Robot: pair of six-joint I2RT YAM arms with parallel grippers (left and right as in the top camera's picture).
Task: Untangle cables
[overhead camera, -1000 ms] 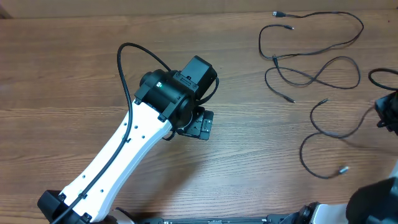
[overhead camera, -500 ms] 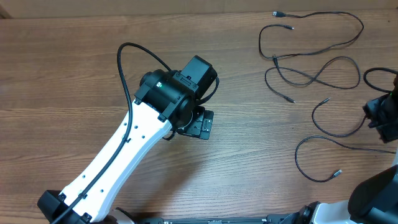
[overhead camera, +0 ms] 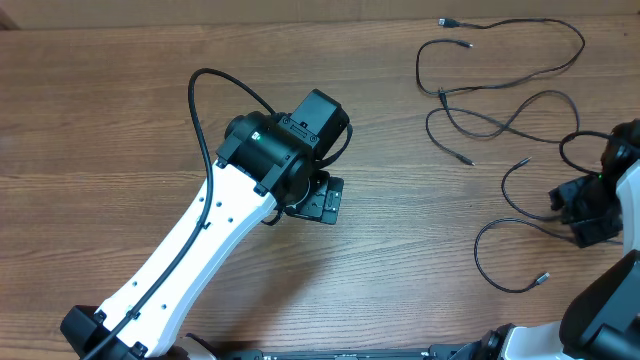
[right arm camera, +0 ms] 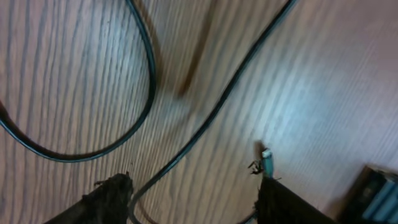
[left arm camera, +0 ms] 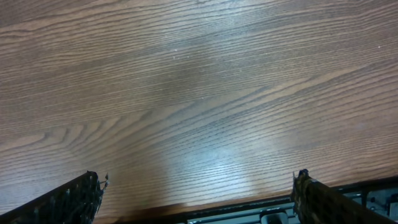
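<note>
Thin black cables point(overhead camera: 441, 93) sprawl in loose, crossing loops on the brown wood-grain counter point(overhead camera: 100, 120), stretching from well beyond the black right end effector point(right arm camera: 193, 196) to beside it, where its body hides part of a strand. Its fingers are released, with a strand by one finger; contact is unclear. The left end effector point(left arm camera: 199, 193), well apart from it, is spread wide.

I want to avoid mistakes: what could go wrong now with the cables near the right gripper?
The open right gripper straddles one strand, but a second loop lies close beside it; closing may catch both. Pulling should not tighten the crossed cables farther away.
</note>
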